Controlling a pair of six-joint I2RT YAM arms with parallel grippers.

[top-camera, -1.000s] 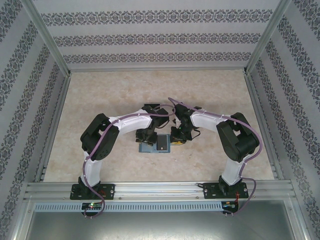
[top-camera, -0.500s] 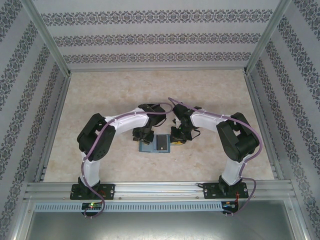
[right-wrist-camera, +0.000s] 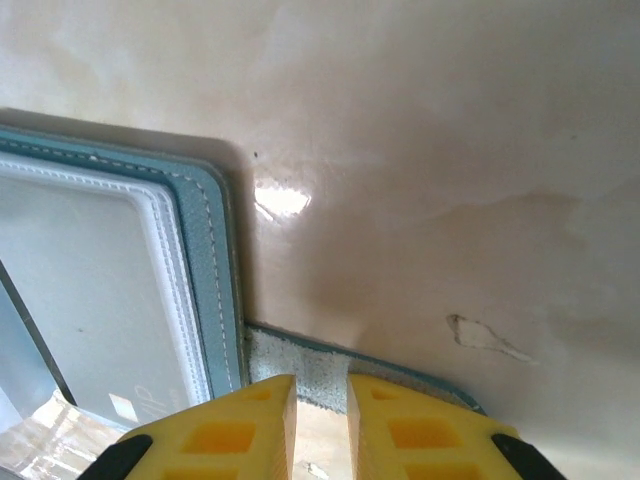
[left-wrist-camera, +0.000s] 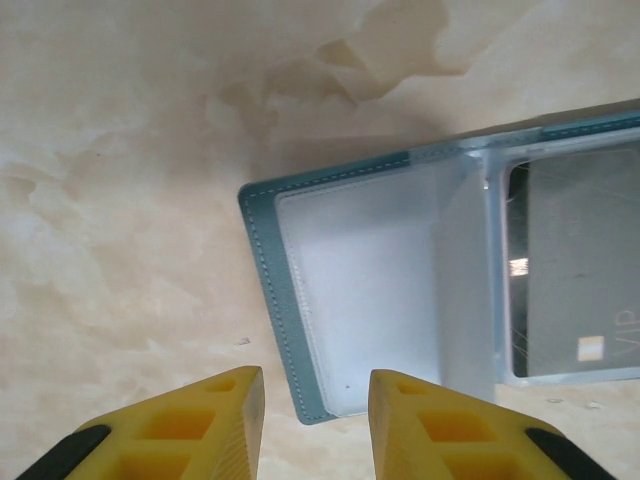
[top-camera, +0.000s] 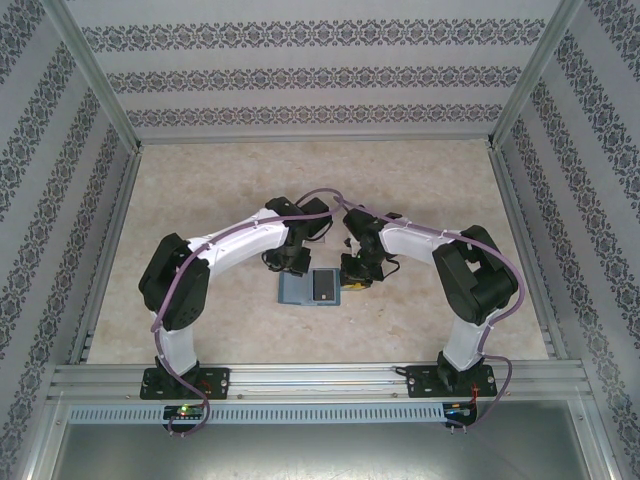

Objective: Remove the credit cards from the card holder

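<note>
The soft teal-blue bifold card holder (top-camera: 306, 290) lies spread open on the beige marbled table (top-camera: 200, 200). A dark credit card (left-wrist-camera: 575, 270) sits in its clear pocket. The left gripper (left-wrist-camera: 315, 382) hangs over its empty half, jaws apart and holding nothing. The right gripper (right-wrist-camera: 320, 385) is barely parted at the speckled strap tab (right-wrist-camera: 300, 358); whether it grips the tab cannot be told.

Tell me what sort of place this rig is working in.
Most likely a purpose-built robot test cell, not a real home or shop. An aluminium frame boxes in the workspace, patterned wallpaper panels stand in for walls, and the floor of it is a marble-look tabletop.
</note>
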